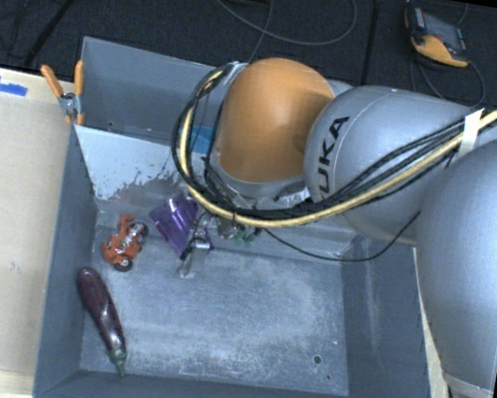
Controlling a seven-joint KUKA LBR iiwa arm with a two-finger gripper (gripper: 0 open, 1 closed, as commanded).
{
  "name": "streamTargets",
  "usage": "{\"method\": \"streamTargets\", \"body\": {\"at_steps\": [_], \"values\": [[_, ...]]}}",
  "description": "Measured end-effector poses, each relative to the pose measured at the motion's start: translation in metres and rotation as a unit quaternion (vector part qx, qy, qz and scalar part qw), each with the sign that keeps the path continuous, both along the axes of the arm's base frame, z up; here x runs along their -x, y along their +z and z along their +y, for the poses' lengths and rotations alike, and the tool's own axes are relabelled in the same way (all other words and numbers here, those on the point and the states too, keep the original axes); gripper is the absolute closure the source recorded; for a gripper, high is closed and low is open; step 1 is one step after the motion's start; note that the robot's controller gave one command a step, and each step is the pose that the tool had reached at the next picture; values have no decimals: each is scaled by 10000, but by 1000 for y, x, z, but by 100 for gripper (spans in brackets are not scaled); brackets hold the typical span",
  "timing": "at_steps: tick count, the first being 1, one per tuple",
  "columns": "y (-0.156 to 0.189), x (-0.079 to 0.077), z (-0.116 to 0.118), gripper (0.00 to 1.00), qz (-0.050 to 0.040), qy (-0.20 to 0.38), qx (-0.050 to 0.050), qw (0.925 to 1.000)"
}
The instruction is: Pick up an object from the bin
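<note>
Claw (191,252): low in the upper-left part of the bin (263,331), below the orange cover (268,116); how far open, cannot tell. Purple block (172,219): tilted, against the claw's left side; whether gripped, cannot tell. Orange toy (124,244): near, left of the block; dark aubergine (102,312): lower left, well apart.
</note>
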State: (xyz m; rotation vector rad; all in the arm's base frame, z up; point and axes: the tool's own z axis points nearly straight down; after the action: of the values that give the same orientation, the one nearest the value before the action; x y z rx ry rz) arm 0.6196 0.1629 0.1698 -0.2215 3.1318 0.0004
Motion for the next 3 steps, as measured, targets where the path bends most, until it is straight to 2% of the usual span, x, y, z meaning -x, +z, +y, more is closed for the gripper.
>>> {"method": "streamTargets", "body": {"at_steps": [1, 2, 3], "values": [[-11, 10, 66, 0, 1, 326, -6, 9995], [-39, -1, 76, 0, 7, -987, -1, 9951], [-86, -8, 83, 0, -84, 689, -37, 9976]]}}
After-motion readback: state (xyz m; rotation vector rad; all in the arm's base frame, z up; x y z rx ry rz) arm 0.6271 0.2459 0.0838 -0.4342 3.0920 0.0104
